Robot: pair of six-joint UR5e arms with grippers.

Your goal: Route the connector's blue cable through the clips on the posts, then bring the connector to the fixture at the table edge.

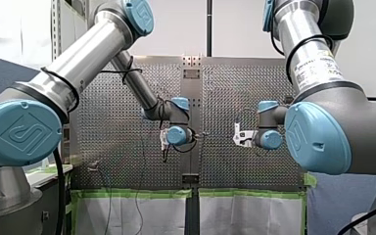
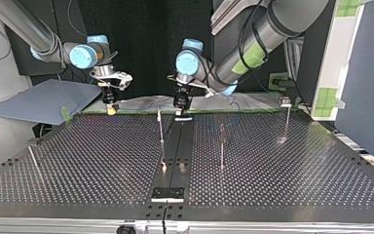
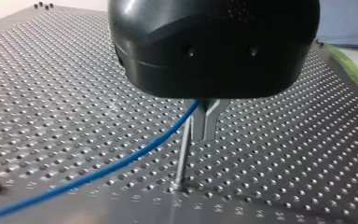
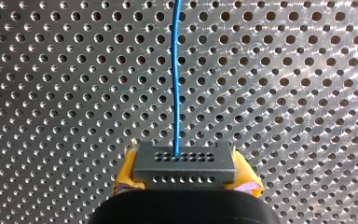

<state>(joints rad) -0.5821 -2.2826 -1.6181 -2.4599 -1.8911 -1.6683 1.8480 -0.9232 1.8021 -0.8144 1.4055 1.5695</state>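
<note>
Connector (image 4: 185, 163) | R jaws clamped on it, yellow pads (image 4: 126, 173) | L jaws pinch blue cable (image 3: 121, 165) beside post (image 3: 182, 158)

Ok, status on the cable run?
Right end effector shut on connector, yellow pads. Left end effector shut on blue cable, close beside a post. No obstruction seen.

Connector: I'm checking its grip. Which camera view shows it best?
The right wrist view: the grey connector fills the foreground, clamped by my right gripper between yellow pads, the blue cable leaving its holes. In the top view it is too small to make out; the front and left wrist views do not show it.
</note>
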